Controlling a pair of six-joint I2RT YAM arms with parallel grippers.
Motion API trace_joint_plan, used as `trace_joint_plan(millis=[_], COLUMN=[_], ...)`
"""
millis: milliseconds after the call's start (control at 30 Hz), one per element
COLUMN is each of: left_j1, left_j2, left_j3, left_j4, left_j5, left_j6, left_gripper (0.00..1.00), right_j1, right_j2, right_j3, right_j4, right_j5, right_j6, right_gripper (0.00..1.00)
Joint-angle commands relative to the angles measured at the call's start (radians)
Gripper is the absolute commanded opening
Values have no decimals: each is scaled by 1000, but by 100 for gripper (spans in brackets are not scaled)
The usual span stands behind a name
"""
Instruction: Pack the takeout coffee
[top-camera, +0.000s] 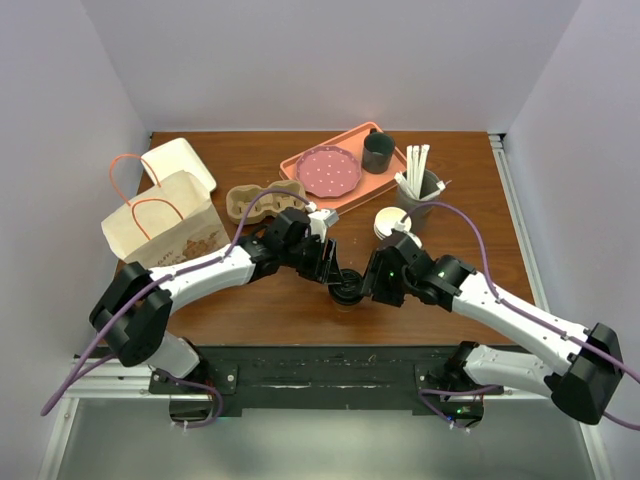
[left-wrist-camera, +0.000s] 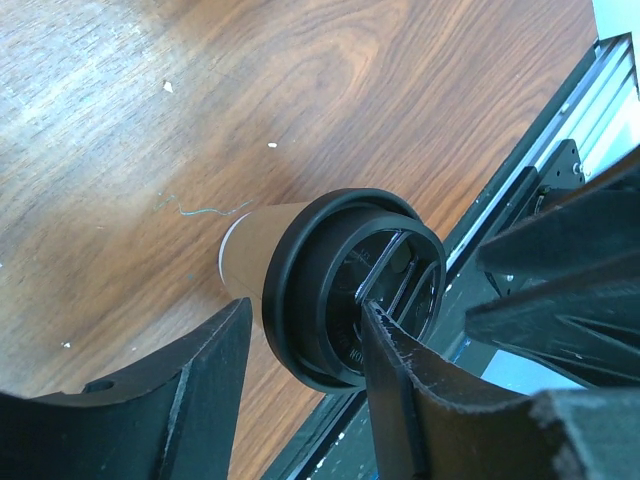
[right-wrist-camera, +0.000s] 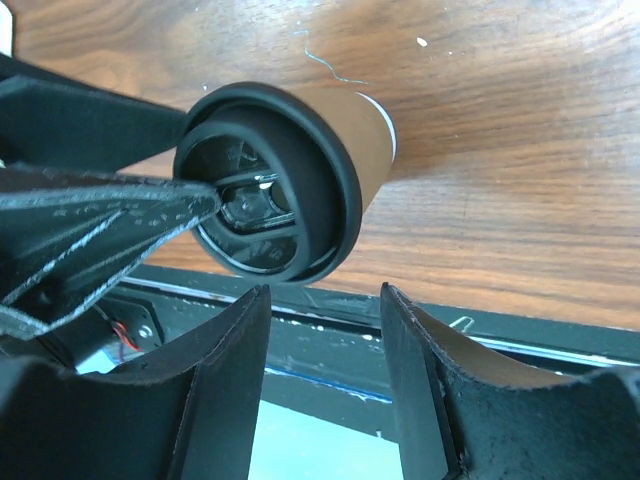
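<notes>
The coffee cup (top-camera: 346, 292) is stood centrally at the table's (top-camera: 250, 312) near edge. Its lid (left-wrist-camera: 312, 255) is straddled by the left gripper (left-wrist-camera: 308, 310), though whether it is clamped cannot be told. The right gripper (right-wrist-camera: 325, 292) is closing beside it.

A: How is the body finished?
B: The left arm (top-camera: 200, 272) and right arm (top-camera: 510, 310) are cased in white, with black joints; purple cables (top-camera: 478, 240) are strung along them.
A: And the fingers (left-wrist-camera: 190, 400)?
B: Black, wedge-shaped, rough-edged.

Both arms bend inward, left end effector (left-wrist-camera: 305, 308) and right end effector (right-wrist-camera: 325, 292) nearly meeting, fingers parted.
</notes>
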Motion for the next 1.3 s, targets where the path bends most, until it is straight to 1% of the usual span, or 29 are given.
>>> trace_joint_plan(millis=[0,100,267,400,500,533,700,767,900,1033,1200,1267], left_j1=[4,4,4,4,4,4,3,4,4,3,4,1], left_j2=[-4,-11,-13,-13,-7,-5,12,13,4,-22,-62,-97], left_j3=[18,-6,-25,-37,-46,-51,-85,-94,-129,-158,-201,-204], left_j4=[11,19,23,28,28,28,28,26,20,8,3,-1], left_j5=[-5,-6,-8,-12,-23,-26,-69,-83,-98,-123,-111,-88], left_j6=[35,23,15,10,12,12,9,4,-9,-40,-101,-140], left_gripper=[51,51,51,51,51,51,50,50,50,50,50,50], right_j1=[-24,-38,-40,-40,-40,-40,-47,-49,-50,-49,-64,-87], right_j2=[-44,-50,-33,-29,-53,-64,-108,-98,-30,13,45,34], right_j3=[-55,-101,-144,-169,-219,-233,-331,-343,-374,-376,-324,-284], right_j4=[134,217,272,292,294,293,283,257,228,233,208,204], right_j5=[-40,-64,-81,-106,-110,-100,-84,-51,-40,-14,22,0], right_j6=[66,82,82,85,103,114,125,111,71,13,-65,-159], right_gripper=[50,50,49,42,37,33,30,30,29,28,28,31])
